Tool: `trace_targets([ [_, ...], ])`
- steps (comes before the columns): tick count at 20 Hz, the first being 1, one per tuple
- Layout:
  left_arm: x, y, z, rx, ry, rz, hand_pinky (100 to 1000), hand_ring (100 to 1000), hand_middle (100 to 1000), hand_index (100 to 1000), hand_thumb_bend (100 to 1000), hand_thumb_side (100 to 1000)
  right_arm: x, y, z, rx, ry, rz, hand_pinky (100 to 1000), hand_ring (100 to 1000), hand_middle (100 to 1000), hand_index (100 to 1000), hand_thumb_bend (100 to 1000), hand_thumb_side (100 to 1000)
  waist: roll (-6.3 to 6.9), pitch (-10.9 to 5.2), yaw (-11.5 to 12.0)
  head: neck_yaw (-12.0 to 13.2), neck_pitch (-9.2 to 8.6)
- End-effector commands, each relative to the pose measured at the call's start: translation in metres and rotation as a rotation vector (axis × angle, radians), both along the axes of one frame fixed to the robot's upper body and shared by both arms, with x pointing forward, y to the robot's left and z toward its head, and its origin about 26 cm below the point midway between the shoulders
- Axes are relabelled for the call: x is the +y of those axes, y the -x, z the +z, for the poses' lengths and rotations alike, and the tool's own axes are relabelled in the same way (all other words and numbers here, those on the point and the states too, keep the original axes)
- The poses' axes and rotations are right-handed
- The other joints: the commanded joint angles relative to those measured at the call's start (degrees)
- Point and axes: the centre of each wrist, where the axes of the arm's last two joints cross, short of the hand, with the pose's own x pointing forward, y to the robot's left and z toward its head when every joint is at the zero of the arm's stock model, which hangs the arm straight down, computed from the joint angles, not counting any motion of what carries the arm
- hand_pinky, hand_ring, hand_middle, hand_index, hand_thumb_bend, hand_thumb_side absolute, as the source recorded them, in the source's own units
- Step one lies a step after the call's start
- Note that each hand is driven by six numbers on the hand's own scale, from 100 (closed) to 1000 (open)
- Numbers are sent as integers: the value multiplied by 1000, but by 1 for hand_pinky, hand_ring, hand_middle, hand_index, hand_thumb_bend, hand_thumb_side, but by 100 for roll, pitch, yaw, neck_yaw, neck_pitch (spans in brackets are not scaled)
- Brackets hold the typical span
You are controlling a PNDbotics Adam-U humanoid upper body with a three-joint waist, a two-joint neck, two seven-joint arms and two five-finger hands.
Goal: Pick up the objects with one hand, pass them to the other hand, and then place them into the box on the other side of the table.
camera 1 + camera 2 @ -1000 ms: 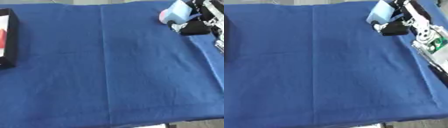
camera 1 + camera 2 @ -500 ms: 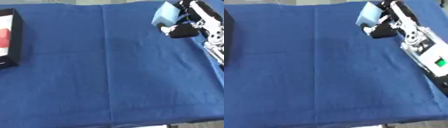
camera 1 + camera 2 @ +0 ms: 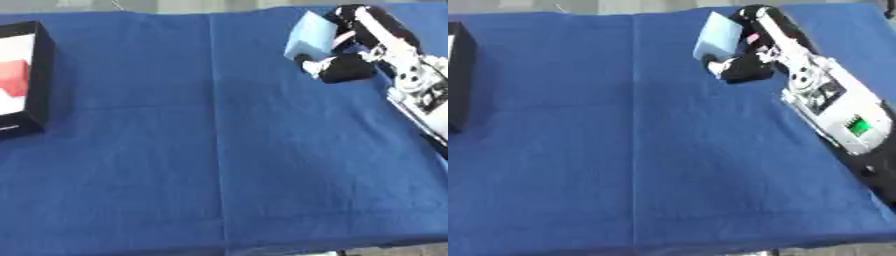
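Observation:
A light blue block (image 3: 310,38) is held in my right hand (image 3: 348,65), whose fingers and thumb are curled round it, above the far right part of the blue tablecloth (image 3: 219,140). The right arm (image 3: 833,110) comes in from the right edge. A black box (image 3: 22,82) with a white inside and a red thing (image 3: 10,80) in it stands at the left edge of the table. My left hand shows in neither view.
The table's front edge (image 3: 262,247) runs along the bottom of the views. A straight crease in the cloth (image 3: 214,125) runs from far to near, left of the hand.
My right hand has carried the light blue block leftward, toward the table's middle, and the arm reaches further in. The camera has also shifted a little.

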Motion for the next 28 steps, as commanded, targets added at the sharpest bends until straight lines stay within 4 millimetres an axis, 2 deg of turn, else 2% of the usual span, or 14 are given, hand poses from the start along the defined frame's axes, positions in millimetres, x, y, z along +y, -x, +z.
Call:
trace_targets([
  [1, -8, 11, 15, -29, -87, -39, 808, 750, 713, 730, 100, 533, 5, 2, 9, -39, 8, 8, 648, 729, 586, 518, 328, 100, 17, -152, 8, -15, 31],
  [15, -56, 19, 24, 9, -349, -200, 794, 748, 712, 736, 100, 502, 19, -10, -5, -47, -31, 40, 637, 731, 588, 515, 298, 100, 78, -238, 66, 8, 34],
  [28, -104, 7, 12, 60, -525, -302, 788, 751, 722, 748, 137, 508, 32, -15, -14, -117, -160, 109, 628, 738, 599, 517, 219, 100, 124, -297, 102, 57, 34],
])
